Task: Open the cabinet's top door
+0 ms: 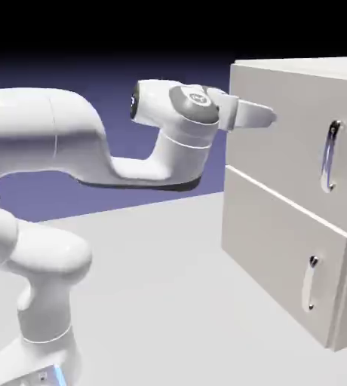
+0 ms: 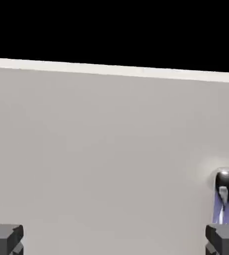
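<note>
Plenty of open air between the tool [image 1: 271, 114] and the top door [image 1: 290, 143]; only its handle [image 1: 330, 156] sticks out. The surface [image 1: 169, 286] left of the cabinet [image 1: 297, 75] lies bare.

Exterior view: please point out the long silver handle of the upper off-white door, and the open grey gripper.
long silver handle [image 1: 330, 157], exterior view, middle of the bar.
open grey gripper [image 1: 268, 115], exterior view, at the fingertips.

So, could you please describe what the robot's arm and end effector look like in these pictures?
The arm is glossy white, built of thick rounded segments with smooth bulbous joints, with dark grey bands at some seams. A grey disc caps the wrist joint. Near the base a small blue patch shows. No cables are visible. The end effector is pale grey-white and tapered; in the hand view its fingertips are small, dark grey, blocky pads.
</note>
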{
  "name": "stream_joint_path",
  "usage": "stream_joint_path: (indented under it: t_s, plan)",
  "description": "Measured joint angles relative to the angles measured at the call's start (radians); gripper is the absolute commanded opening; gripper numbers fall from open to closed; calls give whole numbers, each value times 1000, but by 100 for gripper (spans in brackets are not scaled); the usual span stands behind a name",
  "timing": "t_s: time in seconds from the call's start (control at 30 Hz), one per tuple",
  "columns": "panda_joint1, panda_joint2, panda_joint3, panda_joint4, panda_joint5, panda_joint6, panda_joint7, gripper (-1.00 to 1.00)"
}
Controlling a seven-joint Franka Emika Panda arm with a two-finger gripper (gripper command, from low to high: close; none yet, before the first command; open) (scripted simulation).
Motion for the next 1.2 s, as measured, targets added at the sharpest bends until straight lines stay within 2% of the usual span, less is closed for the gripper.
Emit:
stream_joint_path:
  t_s: [0.63,0.7,0.83,0.87,0.93,1.2]
  plan:
    - [335,-139,-367,181,-826,-41,558,100]
    - [343,-143,-376,185,-846,-42,571,100]
    - [488,-121,-452,306,-851,-48,565,100]
    - [519,-117,-469,332,-852,-49,564,-100]
    - [519,-117,-469,332,-852,-49,564,-100]
    - [239,40,-294,122,-884,-156,799,-100]
